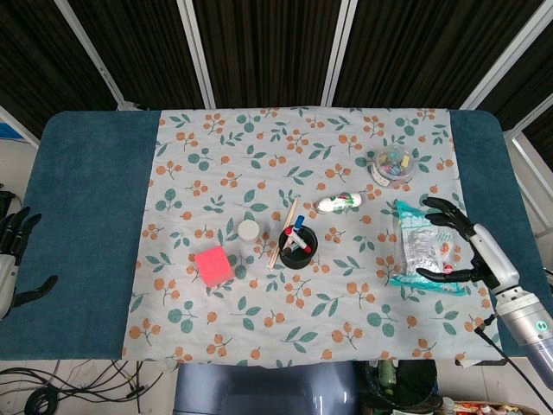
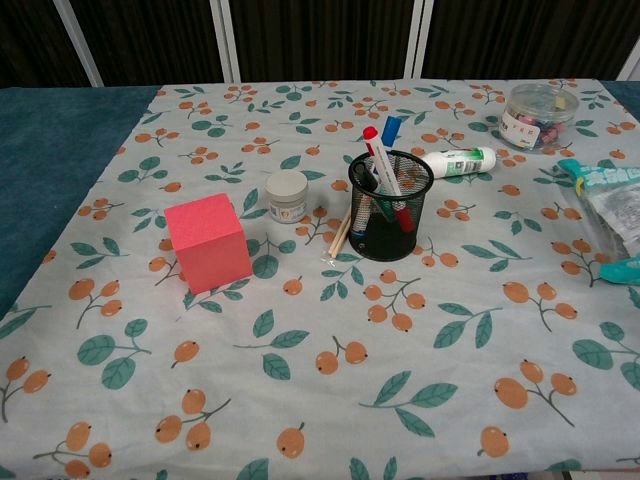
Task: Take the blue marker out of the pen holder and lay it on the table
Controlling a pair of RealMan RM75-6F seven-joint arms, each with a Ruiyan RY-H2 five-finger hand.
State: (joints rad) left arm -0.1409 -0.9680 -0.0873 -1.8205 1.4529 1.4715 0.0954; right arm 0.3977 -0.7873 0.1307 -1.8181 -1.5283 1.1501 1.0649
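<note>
A black mesh pen holder (image 1: 298, 248) (image 2: 390, 205) stands near the middle of the floral cloth. The blue marker (image 2: 390, 127) (image 1: 297, 223) sticks out of it at the back, beside a red-capped marker (image 2: 372, 138). My right hand (image 1: 456, 244) hovers open at the right of the table, fingers spread over a teal snack bag (image 1: 423, 246), far from the holder. At the far left edge, off the table, my left hand (image 1: 12, 259) hangs open. Neither hand shows in the chest view.
A pink cube (image 1: 213, 264) (image 2: 207, 241) and a small white jar (image 1: 249, 230) (image 2: 287, 194) sit left of the holder. Wooden sticks (image 1: 283, 232) lie beside it. A white tube (image 1: 337, 202) and a clear tub of clips (image 1: 393, 166) lie behind right.
</note>
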